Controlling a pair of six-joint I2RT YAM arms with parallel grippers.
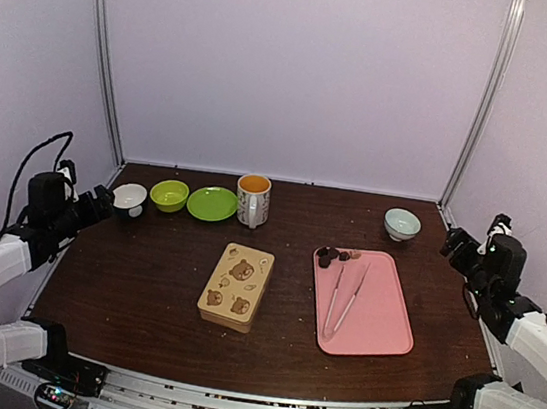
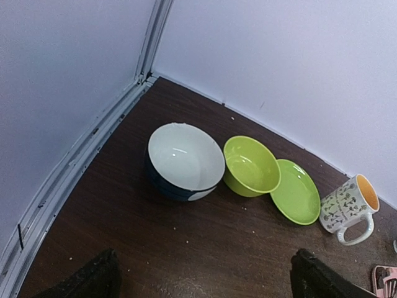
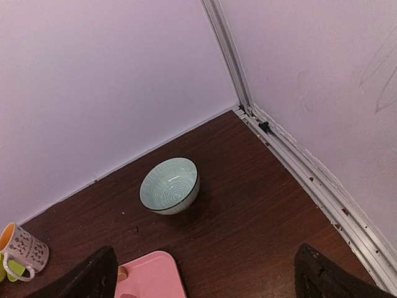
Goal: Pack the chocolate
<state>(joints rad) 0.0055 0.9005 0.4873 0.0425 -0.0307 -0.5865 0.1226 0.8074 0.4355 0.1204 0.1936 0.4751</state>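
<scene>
Three bowls [image 1: 130, 197] [image 1: 169, 194] [image 1: 402, 223], one plate [image 1: 212, 204], mug [image 1: 252, 200], tin [image 1: 236, 286], tray [image 1: 384, 320] and tongs [image 1: 344, 300], and about three chocolate lumps [image 1: 327, 256].

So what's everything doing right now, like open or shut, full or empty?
tin: lid on, shut.
chocolate: loose on the pink tray's far corner, not packed.
tongs: lying on the tray, unheld.
white bowl: upright, empty.
green bowl: upright, empty.
green plate: flat, empty.
striped bowl: upright, empty.
mug: upright, contents unclear.
left gripper: open, holding nothing.
right gripper: open, holding nothing.
</scene>
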